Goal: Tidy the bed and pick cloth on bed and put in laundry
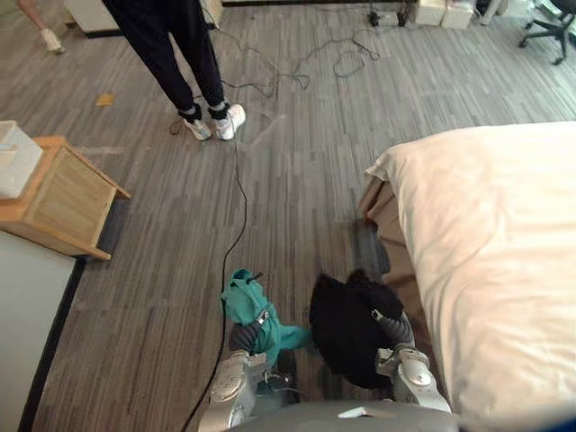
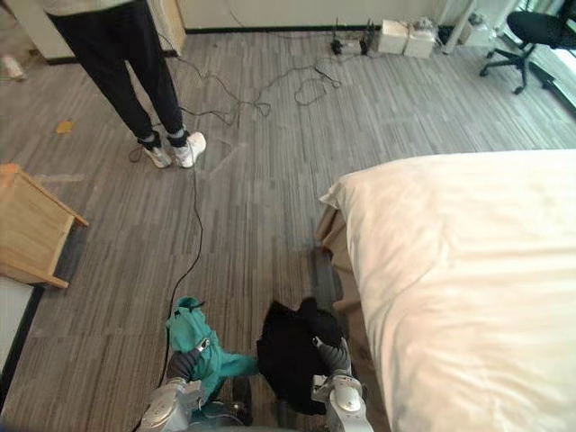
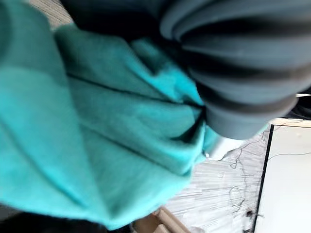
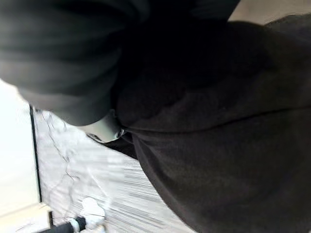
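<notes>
My left hand (image 1: 245, 336) holds up a bunched teal cloth (image 1: 247, 301) low in the left eye view, a silver finger showing over the fabric. The same teal cloth (image 3: 121, 136) presses against the hand's dark cover (image 3: 243, 63) in the left wrist view. My right hand (image 1: 396, 330) grips a black cloth (image 1: 346, 328), which hangs beside the bed's near corner. In the right wrist view the black cloth (image 4: 218, 145) lies right against that hand (image 4: 58, 53). The bed (image 1: 486, 243) with its smooth cream cover lies to my right.
A person (image 1: 193, 63) in dark trousers and white shoes stands on the grey floor ahead. A wooden nightstand (image 1: 58, 202) with a white box (image 1: 13, 157) stands at the left. Loose cables (image 1: 351, 54) and an office chair (image 1: 551, 27) are at the far side.
</notes>
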Controlling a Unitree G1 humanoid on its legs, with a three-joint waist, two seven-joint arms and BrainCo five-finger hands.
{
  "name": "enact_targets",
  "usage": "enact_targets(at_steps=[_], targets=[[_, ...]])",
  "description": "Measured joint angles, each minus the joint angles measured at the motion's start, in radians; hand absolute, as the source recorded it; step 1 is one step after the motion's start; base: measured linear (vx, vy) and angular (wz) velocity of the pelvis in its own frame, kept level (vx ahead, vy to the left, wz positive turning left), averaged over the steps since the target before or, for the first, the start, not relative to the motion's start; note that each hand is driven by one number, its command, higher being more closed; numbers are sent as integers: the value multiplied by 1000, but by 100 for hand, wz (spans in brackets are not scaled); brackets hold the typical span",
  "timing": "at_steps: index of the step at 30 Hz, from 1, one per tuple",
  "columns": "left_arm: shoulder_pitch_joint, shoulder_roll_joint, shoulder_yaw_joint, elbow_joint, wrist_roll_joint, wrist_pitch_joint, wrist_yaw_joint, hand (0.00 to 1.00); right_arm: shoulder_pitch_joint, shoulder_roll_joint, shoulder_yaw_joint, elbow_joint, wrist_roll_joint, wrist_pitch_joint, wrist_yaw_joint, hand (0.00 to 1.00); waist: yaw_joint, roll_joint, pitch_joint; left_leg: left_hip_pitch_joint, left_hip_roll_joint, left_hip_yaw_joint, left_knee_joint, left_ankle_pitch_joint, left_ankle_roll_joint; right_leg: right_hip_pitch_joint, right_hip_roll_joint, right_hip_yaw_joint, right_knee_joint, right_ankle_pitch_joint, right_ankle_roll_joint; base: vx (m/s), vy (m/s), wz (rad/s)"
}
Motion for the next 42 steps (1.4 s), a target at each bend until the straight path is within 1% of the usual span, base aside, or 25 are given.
enact_targets(at_steps=[1, 2, 3, 4, 5, 6, 7, 8, 9, 14, 19, 22, 24, 26, 28, 29, 30, 31, 32, 33, 35, 39, 40, 41, 42], targets=[[1, 4, -6, 1, 1, 5, 1, 100, -9, -5, -1, 0, -9, 4, -3, 100, -13, 6, 5, -1, 9, -19, -12, 10, 0, -37, 2, 87, 77, -14, -21, -38, -20, 16], [0, 9, -9, 1, 0, 6, 4, 100, -8, -4, -1, -1, -9, 6, -4, 100, -19, 6, 5, 1, 12, -22, -13, 12, -1, -50, 3, 136, 110, -18, -27, -4, -24, 31], [-7, 25, -16, 0, 0, 5, 6, 100, -2, -2, -1, -1, -10, 7, -4, 100, -21, -4, 8, 10, 19, -39, -13, 14, -2, -69, 8, 218, 169, -22, -30, 42, -48, 40], [-11, 39, -23, 0, 0, 3, 6, 100, 5, 1, -5, -1, -18, 8, -4, 100, -22, -26, 16, 18, 28, -51, -12, 16, -5, -82, 7, 251, 209, -39, -29, 46, -64, 42], [-11, 45, -25, 0, 0, 3, 6, 100, 10, 10, -9, -1, -19, 8, -4, 100, -25, -33, 17, 16, 23, -59, -14, 17, -6, -80, 4, 257, 199, -60, -28, 55, -90, 43], [-13, 64, -20, 2, 0, 2, 7, 100, 17, 29, -9, -1, -19, 8, -5, 100, -25, -83, 9, 16, -1, -68, -19, 20, -11, -51, 0, 264, 151, -80, -22, 58, -92, 31], [-15, 67, -17, 3, 1, 3, 7, 100, 15, 32, -9, 1, -18, 9, -4, 100, -22, -105, 4, 16, -6, -70, -21, 23, -14, -32, 2, 272, 116, -86, -15, 56, -90, 19], [-13, 65, -17, 3, 1, 3, 6, 100, 13, 32, -9, 0, -18, 9, -4, 100, -20, -102, 6, 17, -5, -68, -21, 23, -14, -28, 5, 273, 106, -84, -13, 27, -52, 5], [2, 48, -32, 41, 1, 10, -1, 100, 35, 50, -8, 50, -14, 13, 18, 100, -46, -103, -6, 69, -43, -15, -31, -1, 6, 54, 15, 360, 4, -45, 30, 0, 0, 0], [4, 48, -33, 40, 1, 10, -1, 100, 38, 49, -8, 51, -13, 13, 18, 100, -46, -103, -6, 73, -41, -13, -30, -1, 6, 57, 15, 359, 6, -45, 30, 0, 0, 0], [26, 47, -33, 39, 2, 12, 6, 100, 69, 46, -9, 51, 39, 13, 22, 100, -47, -99, -3, 98, -38, -9, -30, -1, 6, 62, 15, 368, 48, -46, 28, 0, 0, 0], [34, 43, -33, 34, 2, 20, 10, 100, 97, 33, -9, 51, 98, 13, 31, 100, -49, -83, 7, 116, -33, -9, -30, -2, 4, 59, 10, 382, 91, -56, 12, -1, -8, -1], [36, 33, -33, 26, 2, 32, 25, 100, 112, 10, -9, 49, 156, 13, 44, 100, -50, -59, 22, 120, -34, -5, -30, -3, 3, 55, 6, 384, 102, -65, 1, -24, -18, -11], [47, 32, -29, -1, 1, 38, 37, 100, 120, 3, -10, 49, 196, 13, 49, 100, -49, -52, 27, 113, -39, -3, -23, -12, -3, 46, 0, 387, 105, -85, -5, -27, -12, -8], [42, 32, -23, -27, 0, 38, 49, 100, 116, 5, -9, 49, 213, 12, 49, 100, -50, -63, 29, 59, -45, 0, 47, -26, 8, 38, -13, 398, 96, -112, 6, -54, -57, 6], [28, 26, -21, -50, -2, 38, 50, 100, 112, 3, -10, 42, 212, 12, 49, 100, -48, -69, 50, -2, -32, -3, 171, -76, 7, 42, -11, 407, 79, -129, 8, -101, -88, 8], [25, 7, -10, -69, -7, 38, 50, 100, 113, -8, -9, 30, 213, 13, 48, 100, -39, -51, 70, -62, -7, -12, 310, -134, 3, 51, 3, 404, 78, -143, 0, -98, -74, 8], [26, 1, -1, -73, -10, 38, 51, 100, 114, -11, -9, 25, 212, 12, 46, 100, -38, -44, 73, -79, 2, -16, 346, -148, 0, 57, 9, 401, 81, -145, -3, -70, -32, 12], [26, -19, 5, -83, -20, 38, 51, 100, 121, -13, -9, 2, 213, 13, 38, 100, -37, -40, 79, -119, 24, -18, 424, -167, -2, 55, 15, 393, 99, -165, -8, -58, -23, 23], [25, -30, 6, -93, -32, 38, 51, 100, 132, -15, -10, -16, 214, 13, 36, 100, -28, -39, 77, -139, 31, -17, 446, -180, -5, 47, 18, 392, 117, -184, -15, -79, -33, 21], [22, -32, 6, -108, -53, 38, 52, 100, 131, -18, -13, -24, 229, 13, 31, 100, -19, -39, 76, -137, 31, -14, 433, -198, -3, 40, 21, 411, 124, -219, -8, -36, -11, 8], [26, -27, 7, -123, -56, 37, 54, 100, 132, -17, -15, -51, 230, 13, 18, 100, 2, -53, 83, -164, 31, 14, 457, -202, -9, 49, 19, 439, 55, -205, -12, 73, 33, -6], [18, -25, 4, -129, -55, 38, 53, 100, 114, -9, -33, -42, 229, 14, 15, 100, -1, -63, 97, -235, 31, 13, 514, -248, -19, 74, 14, 435, 2, -190, -8, 148, 91, 8], [14, -30, 0, -129, -55, 38, 54, 100, 112, -14, -44, -39, 229, 15, 14, 100, 3, -47, 100, -254, 33, 12, 489, -233, -23, 93, 11, 436, -13, -186, 0, 185, 113, 3], [15, -31, -3, -129, -55, 38, 54, 100, 111, -17, -50, -37, 228, 16, 13, 100, 7, -45, 102, -263, 36, 10, 467, -214, -21, 100, 10, 438, -18, -185, 1, 300, 195, -14]])
